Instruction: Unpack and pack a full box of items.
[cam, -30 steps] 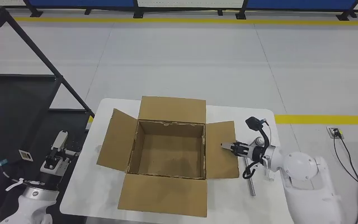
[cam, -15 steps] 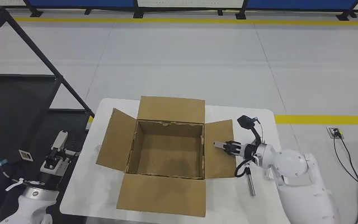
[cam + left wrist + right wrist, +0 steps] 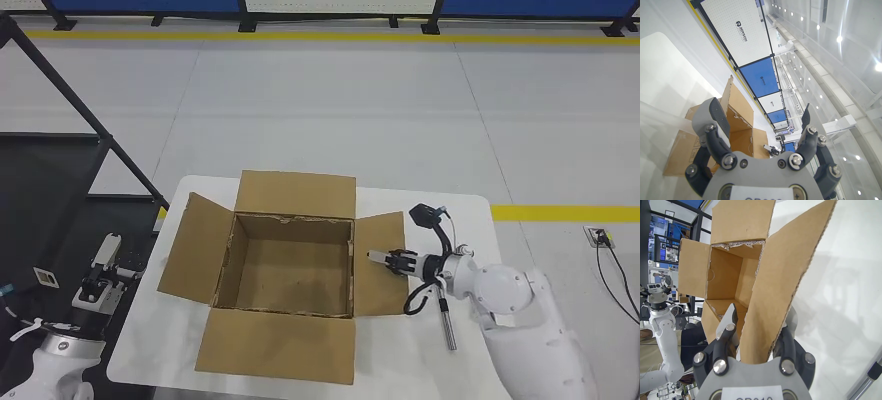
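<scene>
**Right Flap Handling on the Open Box**

Layout, largest item first:

- Surface [image 3: 430,212]: white, carrying the box near its middle.
- Box [image 3: 285,278]: open cardboard, all four flaps spread outward, inside bare, no items seen in it. Judged from this: unpacking finished, packing not yet begun.
- Right flap [image 3: 378,285]: angled up and outward, running between the fingers of the right end effector.
- Right end effector [image 3: 375,257]: spread, straddling the flap's outer edge. Visible finger [image 3: 730,321] just beside the cardboard with a slim gap; opposite finger hidden behind the flap. No firm pinch evident.
- Left end effector [image 3: 761,113]: spread wide, holding nothing, off the left side of the surface, well apart from the box.
- Thin metal rod [image 3: 446,325]: lying on the surface just beside the right arm.

Recommended practice for the step in hand (judgement only):

1. Seat the flap deeper between the fingers before closing; a grip on the torn corrugated edge alone will probably slip or crush.
2. Close squarely on the flat of the flap, not on a corner.
3. Swing the flap in an arc about its crease; avoid a straight pull or push, likely to slide a light, empty box.
4. Keep force low, with no bracing available from the left side.
5. Keep the forearm off the rod.
</scene>
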Tool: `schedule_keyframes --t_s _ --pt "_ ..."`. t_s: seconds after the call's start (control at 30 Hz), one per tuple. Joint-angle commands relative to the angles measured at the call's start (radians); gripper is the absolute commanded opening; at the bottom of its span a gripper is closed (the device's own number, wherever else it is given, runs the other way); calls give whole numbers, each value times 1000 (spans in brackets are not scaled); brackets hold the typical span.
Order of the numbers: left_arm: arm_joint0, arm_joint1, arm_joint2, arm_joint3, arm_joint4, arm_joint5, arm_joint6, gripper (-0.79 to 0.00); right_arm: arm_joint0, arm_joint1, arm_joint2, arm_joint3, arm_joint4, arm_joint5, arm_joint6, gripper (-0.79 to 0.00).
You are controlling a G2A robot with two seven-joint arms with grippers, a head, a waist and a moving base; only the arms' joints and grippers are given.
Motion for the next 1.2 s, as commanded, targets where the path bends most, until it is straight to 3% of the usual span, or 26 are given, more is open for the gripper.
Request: schedule_keyframes --t_s 0.0,0.27,0.4,0.57,1.0,1.17 --pt "0 0 0 0 0 0 0 0 -10 4 4 -20 -10 11 -7 0" --pt "0 0 0 0 0 0 0 0 -160 35 116 -231 -138 76 -13 0" --pt "0 0 0 0 0 0 0 0 -267 50 186 -352 -170 60 -1 0" --pt "0 0 0 0 0 0 0 0 -400 58 277 -466 -179 57 -79 0" --pt "0 0 0 0 0 0 0 0 -401 58 275 -463 -182 57 -83 0" --pt "0 0 0 0 0 0 0 0 -392 65 251 -427 -296 84 -108 0"
